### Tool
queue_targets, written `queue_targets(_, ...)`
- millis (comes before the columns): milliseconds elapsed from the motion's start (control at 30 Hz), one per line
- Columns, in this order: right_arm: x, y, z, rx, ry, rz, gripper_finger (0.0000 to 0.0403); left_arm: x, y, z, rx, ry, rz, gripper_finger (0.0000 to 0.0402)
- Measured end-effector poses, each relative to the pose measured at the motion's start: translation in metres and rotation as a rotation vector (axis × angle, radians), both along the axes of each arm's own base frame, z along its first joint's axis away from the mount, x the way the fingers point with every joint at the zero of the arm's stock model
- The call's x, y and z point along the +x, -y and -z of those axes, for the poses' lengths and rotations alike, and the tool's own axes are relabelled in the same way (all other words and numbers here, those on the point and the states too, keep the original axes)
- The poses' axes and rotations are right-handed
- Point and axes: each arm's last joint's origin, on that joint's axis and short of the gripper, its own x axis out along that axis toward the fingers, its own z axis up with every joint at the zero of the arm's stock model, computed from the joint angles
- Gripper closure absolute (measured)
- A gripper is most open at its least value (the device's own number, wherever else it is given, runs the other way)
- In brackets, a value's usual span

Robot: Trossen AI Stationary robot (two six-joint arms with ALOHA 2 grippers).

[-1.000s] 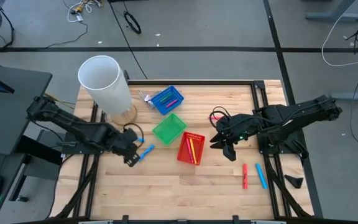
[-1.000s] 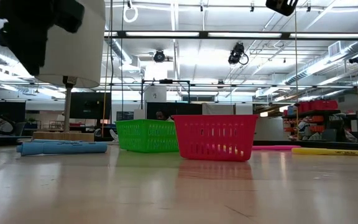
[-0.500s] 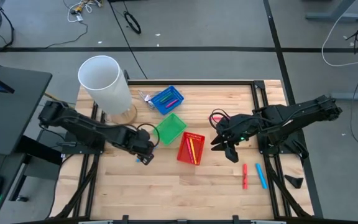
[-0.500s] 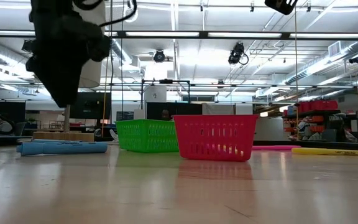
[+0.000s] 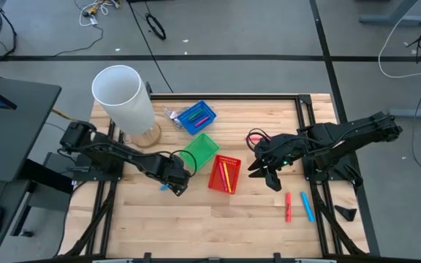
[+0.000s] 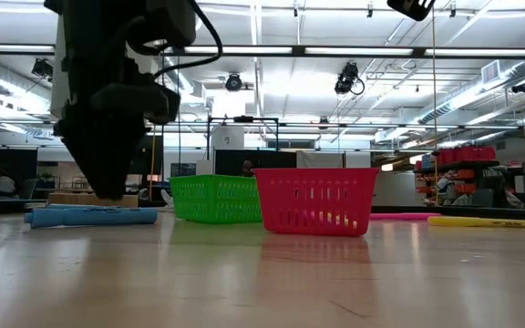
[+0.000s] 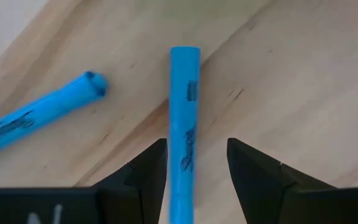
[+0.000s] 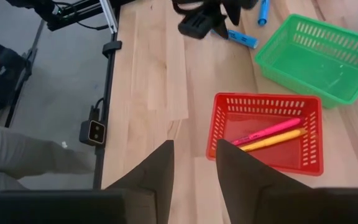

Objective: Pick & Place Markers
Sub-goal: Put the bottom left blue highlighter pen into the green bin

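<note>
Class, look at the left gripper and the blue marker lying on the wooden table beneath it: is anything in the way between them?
Nothing visible. The left gripper has its open fingers either side of the thin blue marker. A second blue marker lies apart, off to one side.

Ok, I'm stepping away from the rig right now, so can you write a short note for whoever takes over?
Left tool: open, low over the table, fingers either side of a blue marker, not yet closed on it. A second blue marker lies beside it, near the green basket.
Right tool: open, holding nothing, hovering right of the red basket.
Done: pink marker and yellow marker are in the red basket; a few markers are in the blue basket.
Left: both blue markers on the left, plus a red marker and a third blue marker loose on the right.
</note>
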Motion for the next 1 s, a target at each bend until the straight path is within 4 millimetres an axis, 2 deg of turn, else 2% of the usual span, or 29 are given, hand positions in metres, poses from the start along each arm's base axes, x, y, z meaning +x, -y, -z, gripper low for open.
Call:
queue_targets(367,0.000,0.000,-0.001,0.007,0.006,-0.006,0.0282,0.010,0.000,0.030,0.002,-0.081,0.053,0.0227)
queue_targets(667,0.001,-0.001,-0.001,0.011,0.017,-0.004,0.0282,0.014,-0.009,0.034,-0.068,-0.103,0.092,0.0229)
queue_targets(767,0.002,-0.001,-0.002,0.009,0.025,-0.007,0.0282,0.015,-0.011,0.034,-0.083,-0.103,0.089,0.0250)
queue_targets(933,0.002,-0.001,-0.002,-0.001,0.036,-0.016,0.0282,0.016,-0.009,0.034,-0.096,-0.092,0.065,0.0329)
queue_targets(1000,0.002,-0.001,-0.002,-0.002,0.037,-0.017,0.0282,0.015,-0.007,0.034,-0.106,-0.092,0.044,0.0336)
